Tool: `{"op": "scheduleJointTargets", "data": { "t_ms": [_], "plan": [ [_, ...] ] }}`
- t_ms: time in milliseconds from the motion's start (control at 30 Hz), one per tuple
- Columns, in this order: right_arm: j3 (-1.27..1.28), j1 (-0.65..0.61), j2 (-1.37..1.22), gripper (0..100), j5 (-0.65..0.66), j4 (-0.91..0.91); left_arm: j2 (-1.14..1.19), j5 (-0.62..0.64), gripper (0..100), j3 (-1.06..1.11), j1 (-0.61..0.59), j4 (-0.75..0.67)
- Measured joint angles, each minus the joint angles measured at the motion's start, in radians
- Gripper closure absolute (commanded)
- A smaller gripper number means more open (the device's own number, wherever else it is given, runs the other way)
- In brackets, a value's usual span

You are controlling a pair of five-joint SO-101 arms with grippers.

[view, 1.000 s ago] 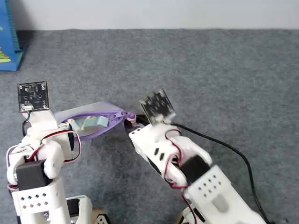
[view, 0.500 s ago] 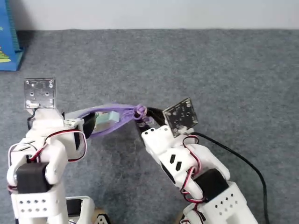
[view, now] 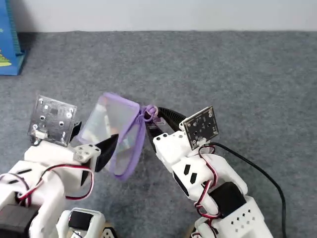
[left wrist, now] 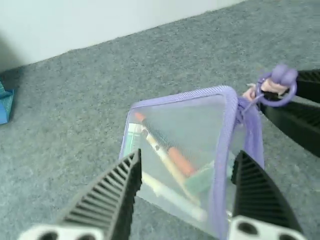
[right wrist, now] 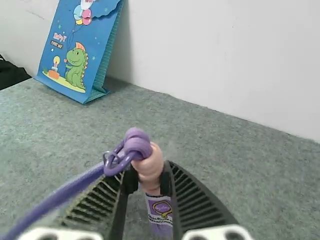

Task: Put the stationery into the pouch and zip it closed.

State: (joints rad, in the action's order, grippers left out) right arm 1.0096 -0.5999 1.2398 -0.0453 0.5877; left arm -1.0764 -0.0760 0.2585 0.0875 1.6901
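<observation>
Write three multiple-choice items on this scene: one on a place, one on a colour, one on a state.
1. Where is the stationery?
A. Inside the pouch
B. In a cup
C. In a drawer

2. What colour is the pouch's trim?
A. Red
B. Purple
C. Green

3. What state is the right gripper in?
A. Wide open
B. Shut on nothing
C. Shut on the zipper pull

Answers:
1 A: pens show through the pouch's clear side in the left wrist view.
2 B: the edge running round the pouch is purple.
3 C: in the right wrist view its fingers pinch the pull's charm between them.
</observation>
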Motion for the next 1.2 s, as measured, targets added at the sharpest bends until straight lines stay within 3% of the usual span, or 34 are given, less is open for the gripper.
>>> {"op": "scheduleJointTargets", "data": {
  "t_ms": [467,833,1000,1200],
  "plan": [
    [-0.157,0.002,-0.026,99.1,0.127,-0.092,0.000,-0.015,72,-0.011,-0.137,0.014],
    [-0.385,0.140,-0.293,99.1,0.137,-0.092,-0.015,-0.015,72,-0.011,-0.147,0.044],
    [-0.422,0.130,-0.387,99.1,0.138,-0.092,-0.170,-0.015,72,0.038,-0.149,0.044],
    [-0.425,-0.002,-0.364,99.1,0.189,-0.009,-0.399,-0.015,72,0.210,-0.147,0.015]
  ]
}}
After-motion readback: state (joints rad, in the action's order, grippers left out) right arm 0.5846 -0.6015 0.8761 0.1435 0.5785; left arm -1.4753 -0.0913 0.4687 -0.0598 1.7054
